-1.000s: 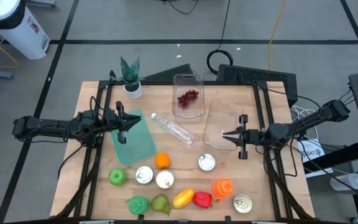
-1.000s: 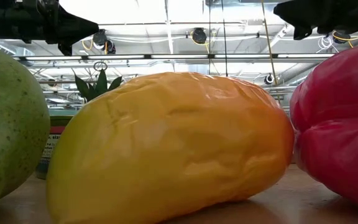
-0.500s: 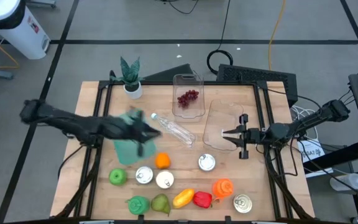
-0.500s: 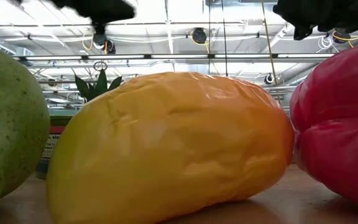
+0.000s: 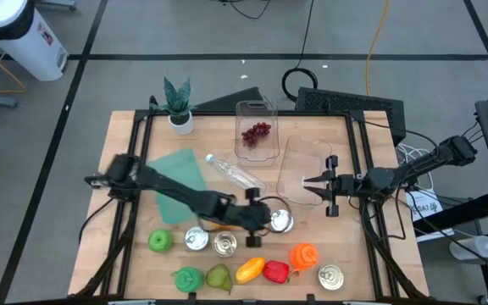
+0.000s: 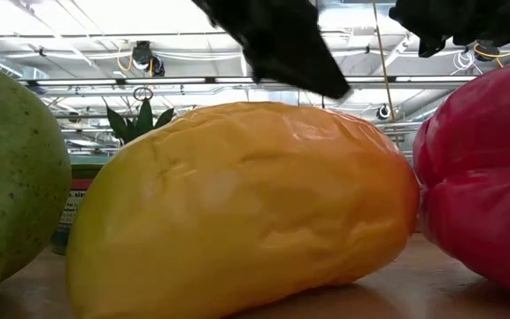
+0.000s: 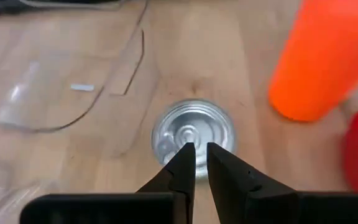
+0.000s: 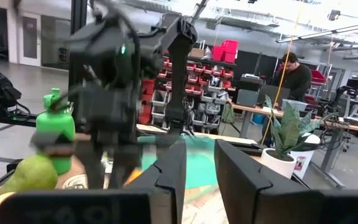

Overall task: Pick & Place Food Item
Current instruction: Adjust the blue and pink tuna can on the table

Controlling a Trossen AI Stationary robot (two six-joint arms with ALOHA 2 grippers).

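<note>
From above I see my left gripper (image 5: 259, 219) at lower centre, jaws closed and empty, just left of the can (image 5: 282, 221); my right gripper (image 5: 305, 180), parked at centre right with jaws slightly apart, is farther off. In my left wrist view the can (image 7: 192, 134) sits upright dead ahead of the fingertips (image 7: 187, 151).

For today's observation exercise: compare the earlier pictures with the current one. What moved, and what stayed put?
The left arm swung from the table's left edge across to the middle; its left gripper, fingers shut and empty, now hovers by a can. The right gripper and all items stayed put.
</note>
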